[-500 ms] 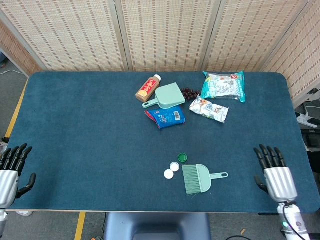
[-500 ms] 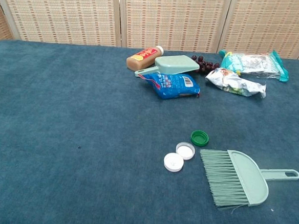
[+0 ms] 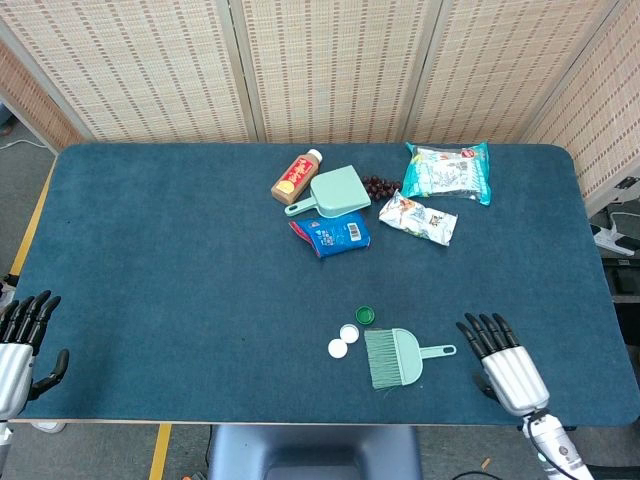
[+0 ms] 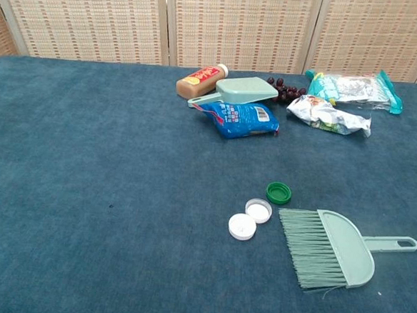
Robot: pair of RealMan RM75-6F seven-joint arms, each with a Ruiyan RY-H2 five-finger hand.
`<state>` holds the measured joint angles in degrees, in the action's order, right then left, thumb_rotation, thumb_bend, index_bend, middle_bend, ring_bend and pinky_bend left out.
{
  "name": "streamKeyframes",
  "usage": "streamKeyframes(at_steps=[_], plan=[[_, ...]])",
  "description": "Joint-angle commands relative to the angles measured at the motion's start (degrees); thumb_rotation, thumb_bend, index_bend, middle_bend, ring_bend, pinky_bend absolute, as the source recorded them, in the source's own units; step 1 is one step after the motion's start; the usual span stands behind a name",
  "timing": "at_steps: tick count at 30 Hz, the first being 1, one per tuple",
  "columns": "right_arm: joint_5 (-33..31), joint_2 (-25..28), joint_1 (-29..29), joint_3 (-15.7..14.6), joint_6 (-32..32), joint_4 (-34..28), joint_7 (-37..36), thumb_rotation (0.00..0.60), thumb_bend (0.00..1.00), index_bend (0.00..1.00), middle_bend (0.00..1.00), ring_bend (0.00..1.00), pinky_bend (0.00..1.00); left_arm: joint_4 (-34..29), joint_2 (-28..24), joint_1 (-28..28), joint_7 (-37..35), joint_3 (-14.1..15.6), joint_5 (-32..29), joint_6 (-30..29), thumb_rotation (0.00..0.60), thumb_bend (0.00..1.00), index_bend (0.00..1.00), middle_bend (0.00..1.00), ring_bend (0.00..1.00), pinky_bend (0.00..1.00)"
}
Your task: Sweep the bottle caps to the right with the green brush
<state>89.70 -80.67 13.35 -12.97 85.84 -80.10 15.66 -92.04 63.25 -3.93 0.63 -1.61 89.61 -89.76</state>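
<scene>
The green brush (image 3: 397, 357) (image 4: 331, 247) lies flat near the table's front edge, bristles pointing left and handle to the right. Just left of its bristles sit two white caps (image 3: 343, 341) (image 4: 250, 219) and one green cap (image 3: 365, 315) (image 4: 278, 193). My right hand (image 3: 503, 362) hovers open just right of the brush handle, fingers spread and pointing away from me, touching nothing. My left hand (image 3: 22, 340) is open at the front left corner, far from the caps. The chest view shows neither hand clearly.
At the back middle lie a green dustpan (image 3: 333, 193), a small brown bottle (image 3: 297, 176), a blue packet (image 3: 332, 234), dark grapes (image 3: 379, 186) and two snack bags (image 3: 447, 172) (image 3: 418, 217). The blue table (image 3: 150, 260) ends close in front of the brush.
My right hand has moved left and nearer to the brush handle. My left hand has stayed almost still. Brush and caps have not moved.
</scene>
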Motion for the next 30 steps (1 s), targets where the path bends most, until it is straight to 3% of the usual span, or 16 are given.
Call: streamKeyframes(at_steps=[1, 7, 12, 30], plan=[[0.9, -4.2, 1.7, 1.9, -5.0, 0.6, 6.7, 0.600, 0.25, 0.22, 0.17, 0.00, 0.00, -0.2, -0.1, 0.0, -0.1, 0.1, 0.1, 0.1, 0.600, 0.45, 0.00, 0.00, 0.00, 0.01], [-2.0, -7.7, 3.5, 5.4, -11.0, 0.7, 11.6, 0.600, 0.25, 0.35, 0.28, 0.00, 0.00, 0.3, 0.2, -0.9, -0.2, -0.3, -0.9, 2.0, 0.600, 0.45, 0.00, 0.00, 0.00, 0.01], [-4.2, -9.7, 4.2, 7.9, -13.7, 1.7, 12.9, 0.600, 0.25, 0.38, 0.31, 0.02, 0.00, 0.2, 0.2, -1.2, -0.1, -0.5, -1.3, 2.6, 0.600, 0.45, 0.00, 0.00, 0.00, 0.01], [-7.0, -10.8, 4.3, 10.1, -17.1, 3.2, 15.1, 0.600, 0.25, 0.48, 0.37, 0.09, 0.02, 0.7, -0.1, -0.7, 0.0, 0.0, -0.6, 2.2, 0.600, 0.45, 0.00, 0.00, 0.00, 0.01]])
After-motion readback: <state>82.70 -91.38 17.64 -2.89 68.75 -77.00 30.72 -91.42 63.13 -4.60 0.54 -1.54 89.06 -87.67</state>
